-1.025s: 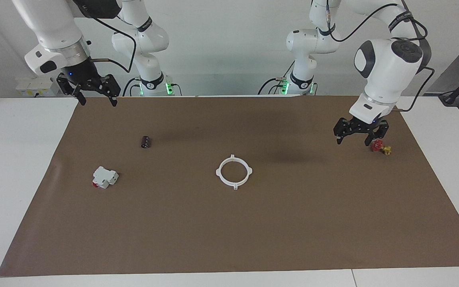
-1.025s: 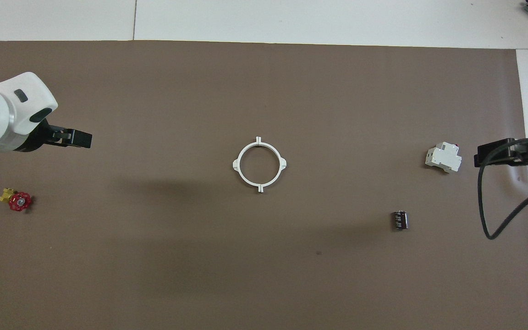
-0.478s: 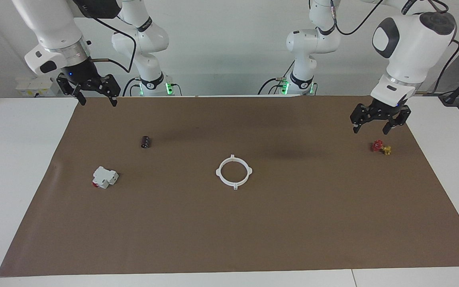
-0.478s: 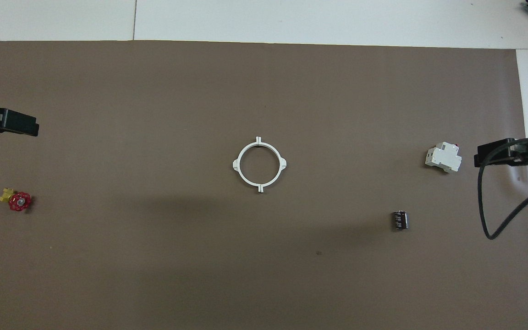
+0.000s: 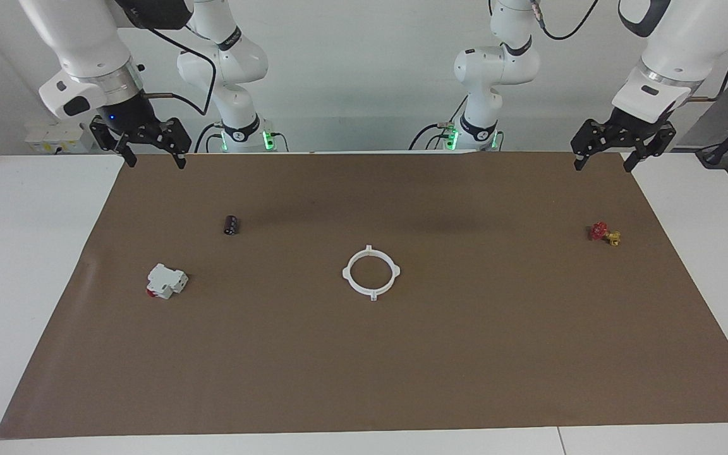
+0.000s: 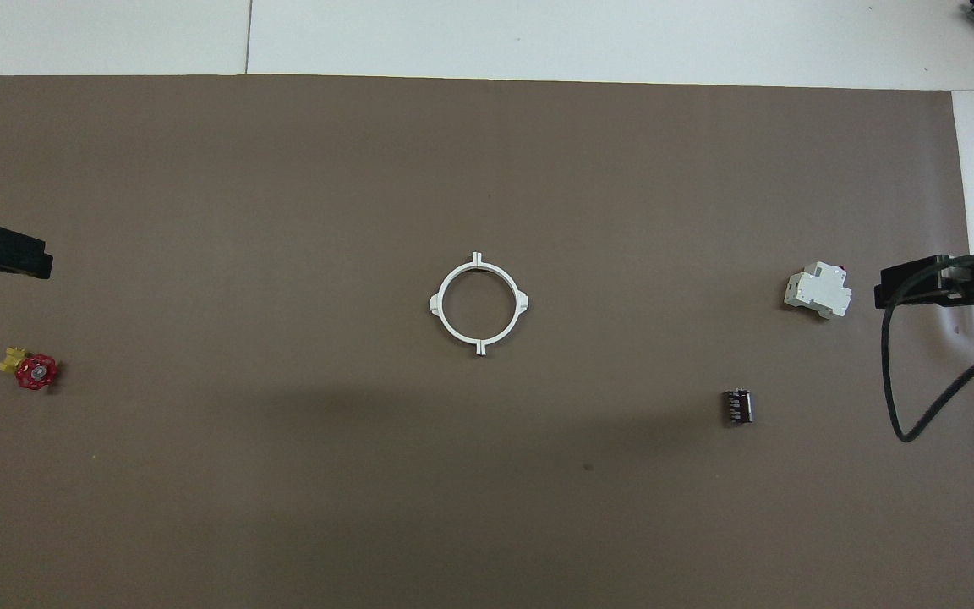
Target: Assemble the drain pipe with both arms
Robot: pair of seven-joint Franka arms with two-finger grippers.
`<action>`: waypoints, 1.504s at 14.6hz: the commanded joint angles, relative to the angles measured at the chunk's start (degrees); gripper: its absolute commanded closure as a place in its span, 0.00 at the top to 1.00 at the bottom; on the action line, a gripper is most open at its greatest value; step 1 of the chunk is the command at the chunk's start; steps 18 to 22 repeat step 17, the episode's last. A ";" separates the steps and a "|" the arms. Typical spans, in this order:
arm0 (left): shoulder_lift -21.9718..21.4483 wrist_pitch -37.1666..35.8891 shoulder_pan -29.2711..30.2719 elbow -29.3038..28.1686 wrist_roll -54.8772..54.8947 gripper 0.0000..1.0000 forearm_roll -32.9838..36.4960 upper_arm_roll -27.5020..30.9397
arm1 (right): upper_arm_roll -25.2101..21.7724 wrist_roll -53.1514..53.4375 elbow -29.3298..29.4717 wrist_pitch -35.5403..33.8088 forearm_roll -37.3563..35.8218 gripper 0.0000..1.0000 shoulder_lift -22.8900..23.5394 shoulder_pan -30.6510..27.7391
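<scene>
Two arcs joined as drain pipe (image 5: 370,272) ring at mat (image 5: 465,379) centre | left gripper (image 5: 623,157), right gripper (image 5: 149,148) held spread, empty, over mat's robot-side corners, well apart from ring.

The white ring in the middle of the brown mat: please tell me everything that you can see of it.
The white ring looks like thin, flat plastic. It forms one closed circle with four small tabs sticking outward, evenly spaced around it. Its middle is open, so the brown mat shows through. It lies flat near the mat's centre, apart from every other part. Only the mat touches it; no gripper is on it or over it.
</scene>
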 commanded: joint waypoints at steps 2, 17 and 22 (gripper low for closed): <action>-3.24 2.03 0.53 -4.62 0.41 1.00 0.13 -0.10 | -0.01 -0.90 -0.08 -1.11 1.18 1.00 -0.62 -0.28; -2.97 1.77 1.68 -4.09 0.59 1.00 -2.95 -0.10 | 0.07 -0.90 0.01 -1.11 1.18 1.00 -0.62 -0.37; -2.97 1.77 1.68 -4.09 0.59 1.00 -2.95 -0.10 | 0.07 -0.90 0.01 -1.11 1.18 1.00 -0.62 -0.37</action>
